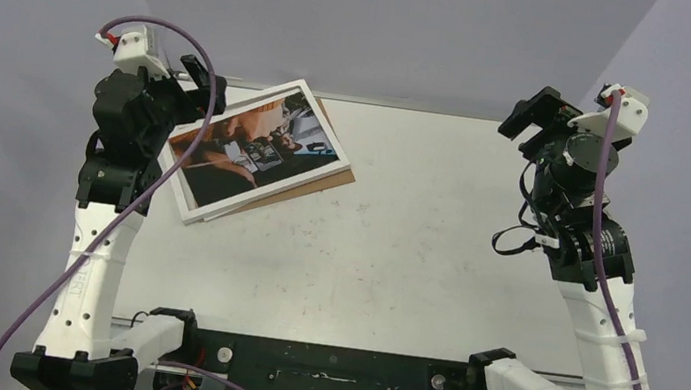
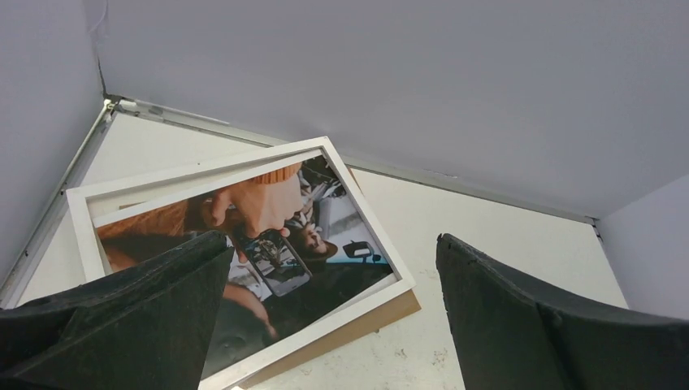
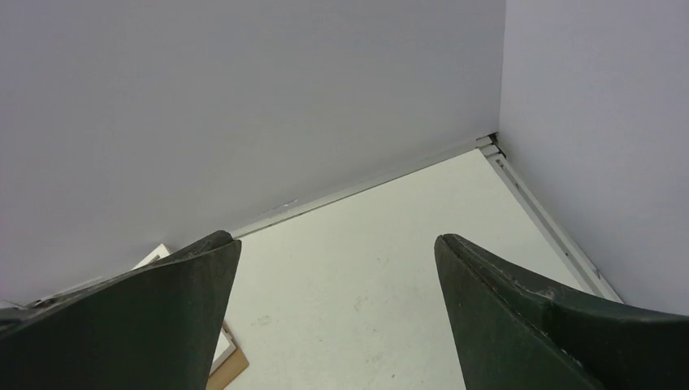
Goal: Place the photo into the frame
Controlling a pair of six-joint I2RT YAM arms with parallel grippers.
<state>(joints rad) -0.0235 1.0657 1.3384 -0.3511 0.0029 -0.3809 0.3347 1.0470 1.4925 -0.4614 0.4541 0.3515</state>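
My left claw (image 2: 331,244) hangs released near the photo (image 2: 268,236), which lies askew under the frame (image 2: 78,219); my right claw (image 3: 335,240) gapes empty over the table (image 3: 390,244).

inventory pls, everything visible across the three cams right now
photo: 1, brown-orange and dark bluish with a white border, lying askew under the frame, far left of table
frame: 1, pale rim, on top of the photo
hardboard sheet: 1, brown, under the frame, edge sticking out
table: 1, off-white
walls: 3, grey, left, far, right
base rail: 1, black, near edge
cables: 2, purple, one per arm
left gripper: 1, black, open, over the stack
right gripper: 1, black, open, far right
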